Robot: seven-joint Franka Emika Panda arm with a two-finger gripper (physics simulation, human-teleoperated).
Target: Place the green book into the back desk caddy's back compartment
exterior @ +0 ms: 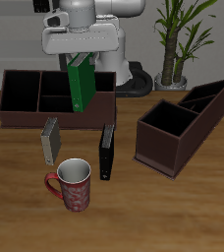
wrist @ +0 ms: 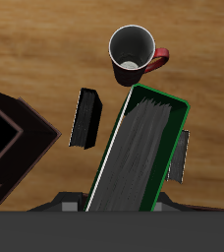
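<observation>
The green book (exterior: 82, 89) hangs upright with my gripper (exterior: 82, 61) shut on its upper edge. It hangs over the back desk caddy (exterior: 16, 116), a long, low, dark brown box, and covers part of one large end cell. The back compartment (exterior: 53, 85) is the small rear cell of the middle pair, just beside the book, and stands open. In the wrist view the green book (wrist: 139, 148) runs away from my gripper (wrist: 119, 204), showing its white page edge. The long caddy barely shows in that view.
A black book (exterior: 107, 151) (wrist: 84, 118) and a grey book (exterior: 50, 141) (wrist: 180, 156) stand on the table in front of the long caddy. Nearer the front edge is a red mug (exterior: 72, 184) (wrist: 134, 54). A slant-topped brown caddy (exterior: 178, 123) (wrist: 11, 148) stands beside them.
</observation>
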